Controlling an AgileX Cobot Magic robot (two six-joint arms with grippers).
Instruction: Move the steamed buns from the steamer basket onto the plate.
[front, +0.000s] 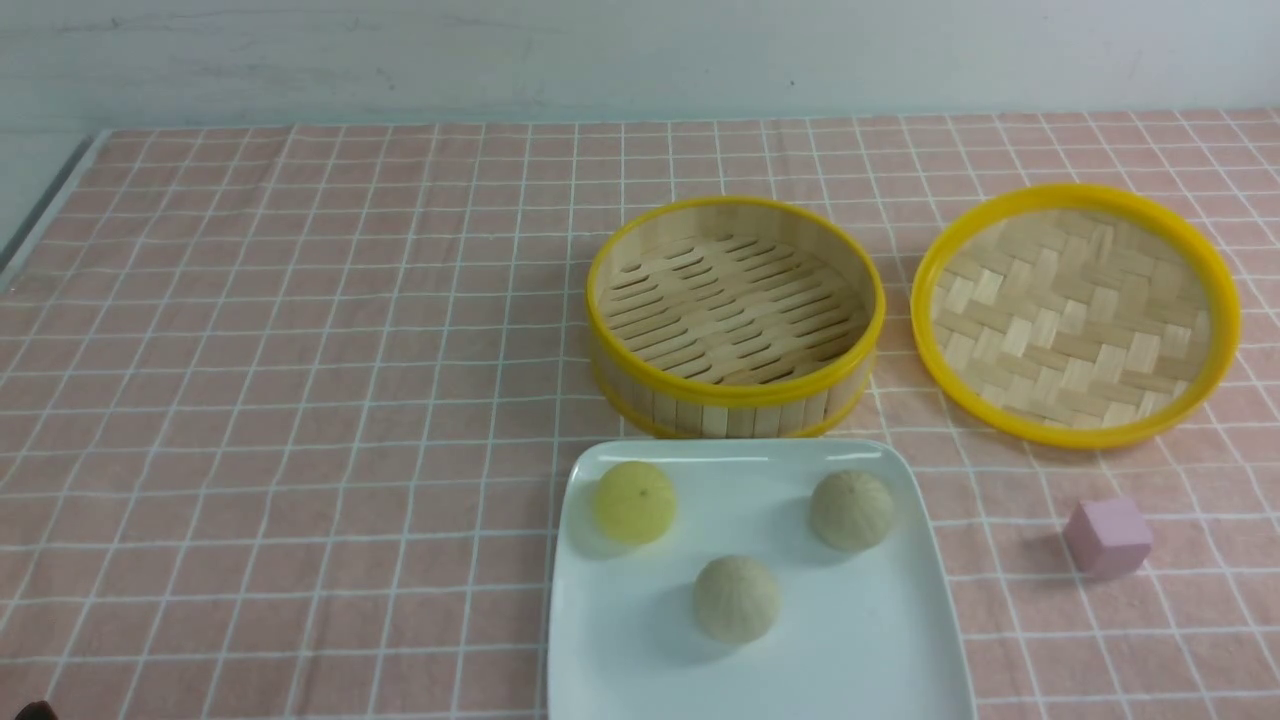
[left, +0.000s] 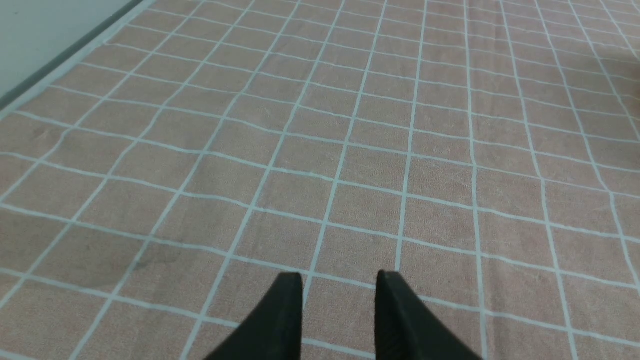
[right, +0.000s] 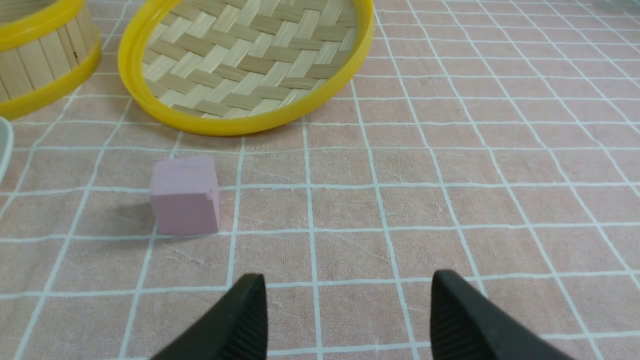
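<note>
Three steamed buns lie on the white square plate (front: 870, 650) at the front: a pale yellow one (front: 635, 502) at its left, a beige one (front: 852, 510) at its right, another beige one (front: 736, 598) in the middle. Behind the plate stands the steamer basket (front: 735, 400), with nothing inside on its slat floor. Neither arm shows in the front view. In the left wrist view my left gripper (left: 339, 282) hangs over bare cloth, its fingers apart with nothing between them. In the right wrist view my right gripper (right: 347, 285) is open wide over the cloth, nothing held.
The shallow woven lid (front: 1075, 315) lies right of the basket. A small pink cube (front: 1108, 537) sits right of the plate, also the cube (right: 185, 195) ahead of the right gripper. The table's left edge (left: 60, 60) runs beside the left gripper's area.
</note>
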